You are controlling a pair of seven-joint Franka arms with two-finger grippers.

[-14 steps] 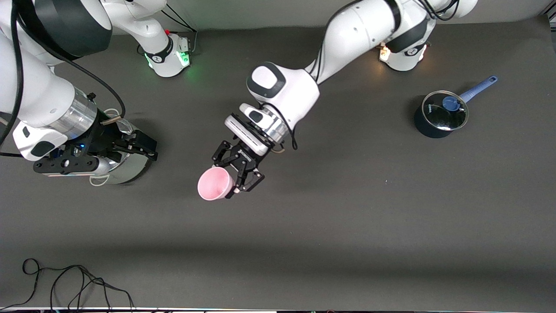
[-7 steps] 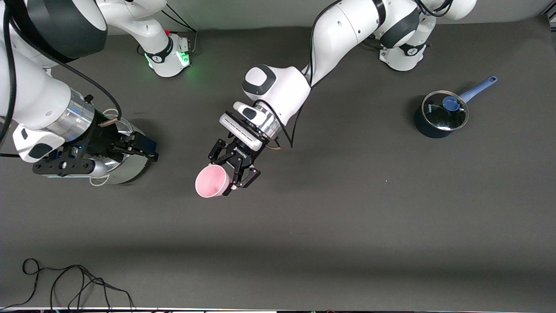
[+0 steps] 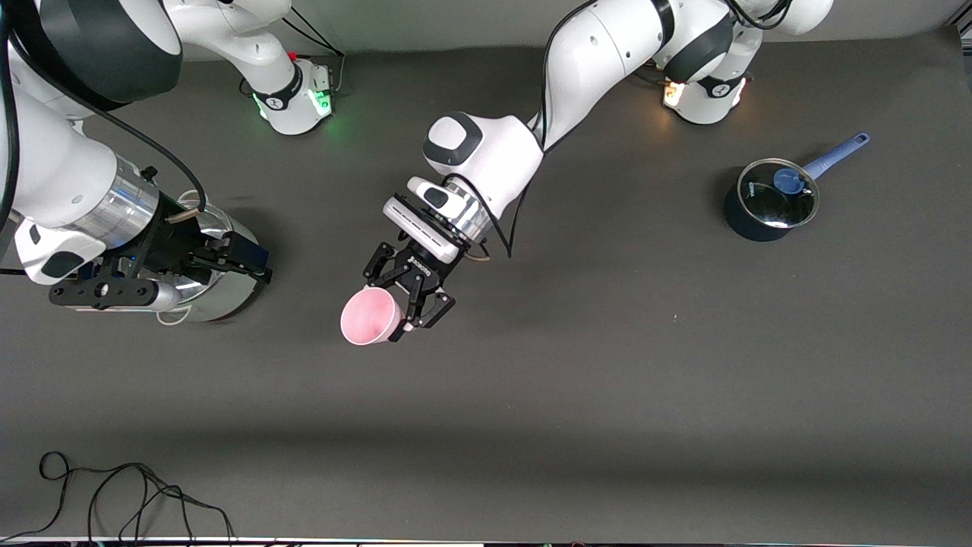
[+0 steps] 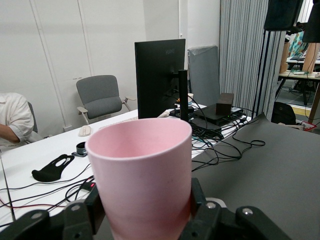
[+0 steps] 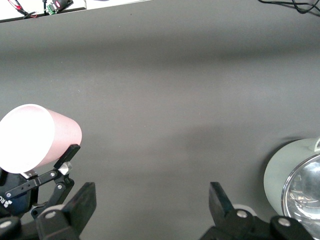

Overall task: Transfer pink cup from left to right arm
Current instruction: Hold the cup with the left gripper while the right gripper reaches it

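Observation:
The pink cup is held up over the middle of the table, tilted, with its open mouth showing in the front view. My left gripper is shut on the cup's lower part, one finger on each side. In the left wrist view the cup fills the centre between the fingers of my left gripper. My right gripper is open and empty over a silver pot, apart from the cup. The right wrist view shows my right gripper wide open and the cup off to one side.
A silver pot stands under my right gripper at the right arm's end; its rim shows in the right wrist view. A dark blue saucepan with a glass lid stands at the left arm's end. A black cable lies near the front edge.
My left gripper has carried the pink cup a little toward the right arm's end, then nearly stopped. My right gripper has shifted slightly over the silver pot.

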